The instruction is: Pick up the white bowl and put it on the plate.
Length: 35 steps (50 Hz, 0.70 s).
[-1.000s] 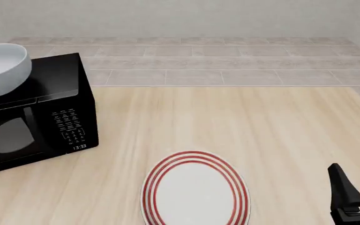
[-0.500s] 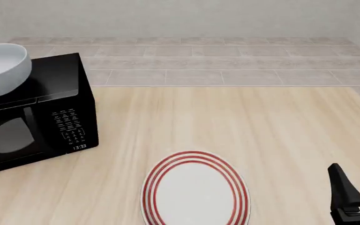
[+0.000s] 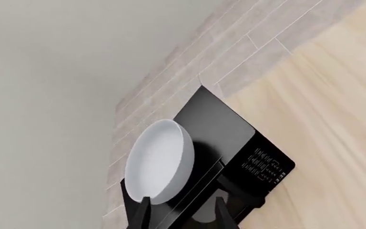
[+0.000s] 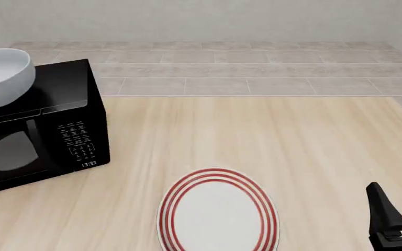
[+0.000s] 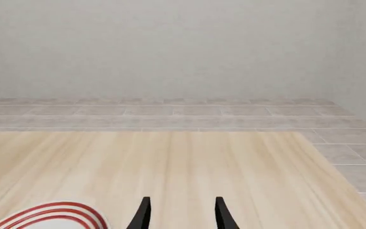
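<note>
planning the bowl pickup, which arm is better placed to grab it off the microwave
Left. The white bowl sits atop the microwave at the table's far left, and the open left gripper already points at it. The right gripper sits low at the right, beside the plate.

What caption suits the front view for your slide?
White bowl sits atop the black microwave; red-ringed plate waits near the open right gripper.

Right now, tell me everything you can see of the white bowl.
The white bowl is plain, glossy and unmarked, deep with smooth rounded sides, and looks empty. It sits upright on top of the black microwave at the table's far left, partly cut off by the front view's edge. The left gripper, fingers apart, points toward it without touching.
</note>
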Motion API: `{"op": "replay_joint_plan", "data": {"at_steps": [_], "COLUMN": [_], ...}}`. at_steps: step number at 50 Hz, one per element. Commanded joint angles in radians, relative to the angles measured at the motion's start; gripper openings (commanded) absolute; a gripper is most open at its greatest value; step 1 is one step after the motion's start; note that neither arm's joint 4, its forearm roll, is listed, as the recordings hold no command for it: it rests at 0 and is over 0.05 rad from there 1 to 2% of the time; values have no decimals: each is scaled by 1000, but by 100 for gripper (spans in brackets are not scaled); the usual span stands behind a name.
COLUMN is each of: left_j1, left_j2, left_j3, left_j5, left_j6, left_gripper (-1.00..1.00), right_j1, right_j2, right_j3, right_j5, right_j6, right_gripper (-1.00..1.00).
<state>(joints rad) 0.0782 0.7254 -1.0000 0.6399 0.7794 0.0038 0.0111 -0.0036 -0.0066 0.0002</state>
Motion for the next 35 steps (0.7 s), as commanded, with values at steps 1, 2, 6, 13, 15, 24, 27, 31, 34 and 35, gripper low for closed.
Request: {"op": "replay_joint_plan", "data": {"at_steps": [1,2,6,13,15,24,27,31,34,35], "left_j1": [33,32,41,39,55,61,97,114,124,124], "left_j2": [87,85,105,82,94,114,138,140,161,166], "left_j3": [-79,-84,-110,-82,-108,-159,-179,-154,-165,-170], "left_j5": [44,50,63,103,112,164,151,129,118,116], "left_j6": [-7,-1,13,39,42,30,57,109,117,116], "left_gripper": [100,100,100,100,100,100,100,100,100,100], "right_j1": [-4,-4,-4,-4,-4,-4,-4,-4,-4,-4], "right_j2": [-1,-2,-1,-1,-2,-1,-2,-2,-1,-1], "right_j3": [-1,-1,-1,-1,-1,-1,-1,-1,-1,-1], "right_j5": [3,3,3,3,3,3,3,3,3,3], "right_j6": [0,0,0,0,0,0,0,0,0,0], "right_gripper": [100,100,100,100,100,100,100,100,100,100]}}
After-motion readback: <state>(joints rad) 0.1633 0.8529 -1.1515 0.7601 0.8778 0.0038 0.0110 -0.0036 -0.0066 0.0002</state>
